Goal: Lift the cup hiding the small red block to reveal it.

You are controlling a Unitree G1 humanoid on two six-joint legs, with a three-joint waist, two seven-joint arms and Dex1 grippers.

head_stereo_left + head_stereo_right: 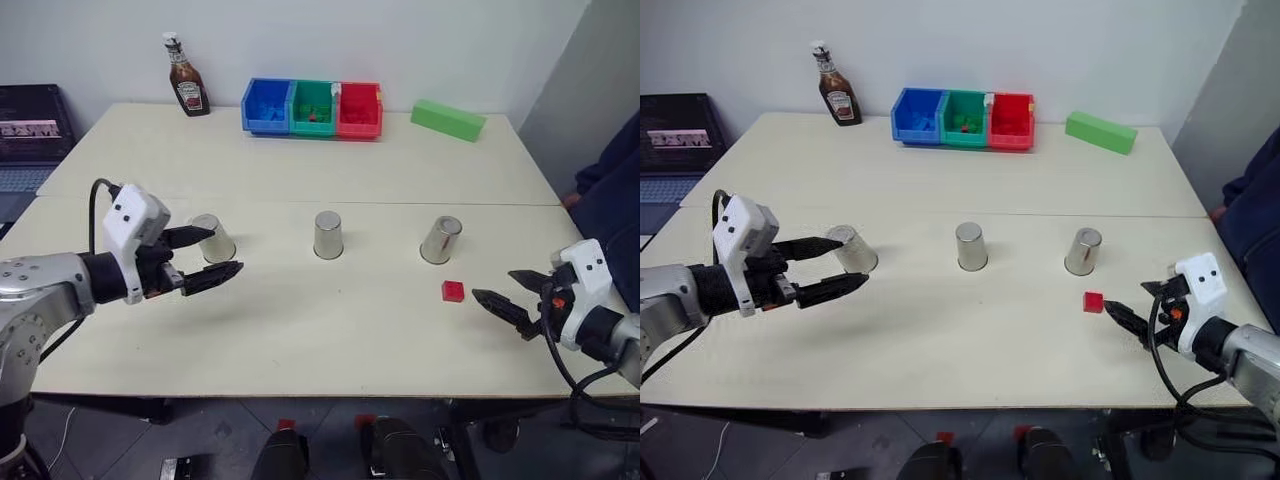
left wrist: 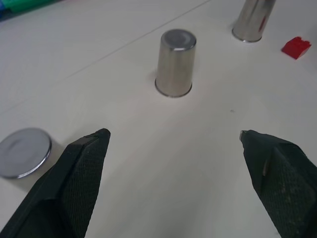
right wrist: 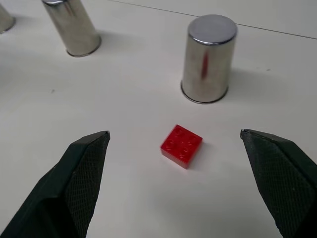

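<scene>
So the small bright red studded plastic brick (image 3: 181,146) is already sitting out in the open on the pale tabletop (image 1: 300,340), just in front of the right-hand shiny silver metal tumbler (image 1: 441,240), which is set upside down close by but not touching it. Two more identical tumblers are lined up upside down along the same row: the middle cup (image 1: 328,234) and the left cup (image 1: 213,238). Nothing is covered over the brick, so the reveal looks pretty much done.

The right gripper (image 1: 503,305) is parked just beside the brick, fingers spread wide with nothing held. The left gripper (image 1: 200,257) is hovering next to the left cup, also splayed open and empty.

Stuff that could go sideways, imo:
- The brick could get nudged or swept off toward the table edge if the right gripper is dropped or swung in carelessly, since it's so close.
- The right-hand tumbler could be knocked over and rolled, being light and smooth.
- The left cup could be clipped by the upper finger (image 1: 187,236), which is nearly against it.
</scene>
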